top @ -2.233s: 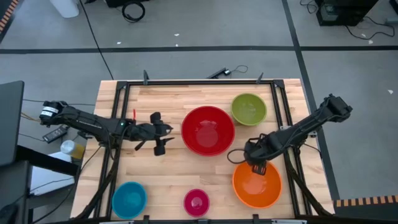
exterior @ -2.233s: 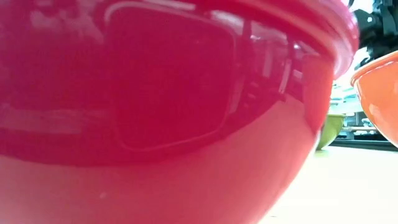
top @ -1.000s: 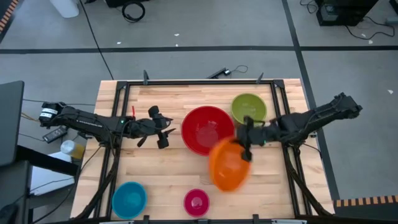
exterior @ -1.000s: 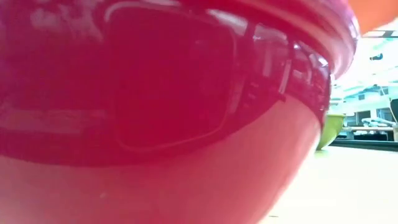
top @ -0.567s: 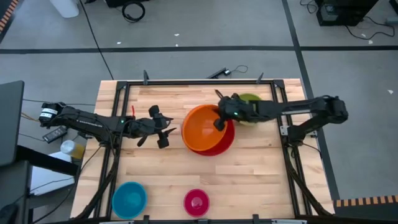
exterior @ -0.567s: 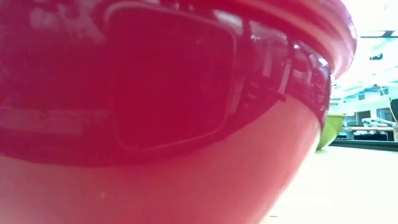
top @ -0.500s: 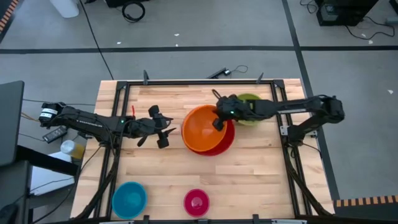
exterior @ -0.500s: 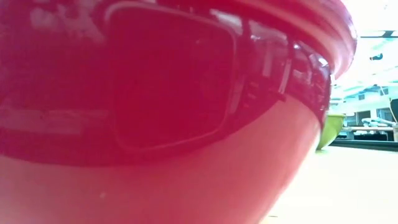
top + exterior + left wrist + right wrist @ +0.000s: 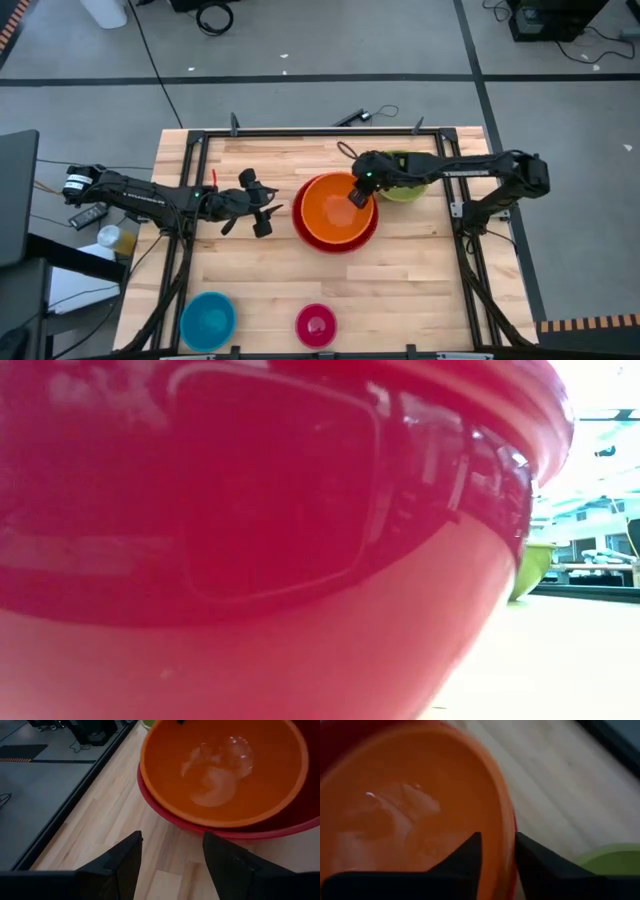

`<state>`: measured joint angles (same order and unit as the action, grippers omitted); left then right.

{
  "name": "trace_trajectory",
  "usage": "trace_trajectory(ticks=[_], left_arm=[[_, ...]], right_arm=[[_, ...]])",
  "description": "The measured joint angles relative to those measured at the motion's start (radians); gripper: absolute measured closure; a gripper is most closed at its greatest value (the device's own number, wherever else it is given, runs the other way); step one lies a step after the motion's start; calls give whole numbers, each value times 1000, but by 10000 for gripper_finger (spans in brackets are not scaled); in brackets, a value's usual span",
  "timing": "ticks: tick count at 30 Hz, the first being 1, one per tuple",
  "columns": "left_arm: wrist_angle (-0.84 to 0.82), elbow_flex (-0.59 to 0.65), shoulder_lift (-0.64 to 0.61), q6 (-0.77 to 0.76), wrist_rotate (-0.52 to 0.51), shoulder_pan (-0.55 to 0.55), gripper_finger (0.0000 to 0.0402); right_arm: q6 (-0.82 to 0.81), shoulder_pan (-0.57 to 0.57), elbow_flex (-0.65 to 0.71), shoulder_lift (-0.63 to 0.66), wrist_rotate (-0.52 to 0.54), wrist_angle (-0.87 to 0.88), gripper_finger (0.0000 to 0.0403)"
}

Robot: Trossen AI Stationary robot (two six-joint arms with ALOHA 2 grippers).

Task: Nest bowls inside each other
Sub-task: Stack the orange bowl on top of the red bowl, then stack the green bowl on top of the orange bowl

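Note:
The orange bowl (image 9: 333, 208) sits level inside the big red bowl (image 9: 336, 246) at the table's middle; both also show in the left wrist view, orange bowl (image 9: 225, 765) in red bowl (image 9: 300, 827). My right gripper (image 9: 357, 195) is open at the orange bowl's far right rim, one finger inside the bowl, one outside. My left gripper (image 9: 262, 212) waits open just left of the red bowl, above the table. The green bowl (image 9: 410, 190) stands far right. The blue bowl (image 9: 208, 320) and the pink bowl (image 9: 316, 324) stand near the front edge. My right gripper (image 9: 497, 857) stands astride the orange bowl's far right rim (image 9: 506, 835), coming slanting down from the table's right side. One finger is inside the bowl and one outside. Whether either finger touches the rim, I cannot tell.
The low view is filled by the red bowl's wall (image 9: 250, 560), with the green bowl (image 9: 535, 565) behind it. A black frame (image 9: 190, 180) runs along the table's edges. Bare wood lies between the nested bowls and the two small bowls in front.
My right gripper has carried the tilted orange bowl from the near right toward the far left over the red bowl. It has set the bowl down level inside the red bowl, and its fingers have opened.

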<state>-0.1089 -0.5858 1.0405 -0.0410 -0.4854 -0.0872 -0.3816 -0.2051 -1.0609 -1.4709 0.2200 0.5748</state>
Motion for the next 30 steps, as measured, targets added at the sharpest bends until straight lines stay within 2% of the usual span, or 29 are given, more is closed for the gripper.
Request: trace_trajectory(ticks=[3,4,8,10,15,19,27,30], left_arm=[[0,0,0,0,0,0,189],[0,0,0,0,0,0,189],[-8,0,0,-12,0,-2,189],[-24,0,0,-30,0,-2,189],[-44,0,0,-49,0,-2,189],[-45,0,0,-49,0,-2,189],[-69,0,0,-19,0,-2,189],[-75,0,0,-19,0,-2,189]], right_arm=[[22,0,-1,68,2,6,232],[22,0,-1,92,34,20,220],[-20,-42,-2,189,306,171,190],[-54,-122,8,216,339,261,189],[-57,-341,71,235,233,346,194],[-7,-458,118,221,213,347,194],[116,-595,228,197,86,313,194],[164,-624,277,197,-30,254,195]])
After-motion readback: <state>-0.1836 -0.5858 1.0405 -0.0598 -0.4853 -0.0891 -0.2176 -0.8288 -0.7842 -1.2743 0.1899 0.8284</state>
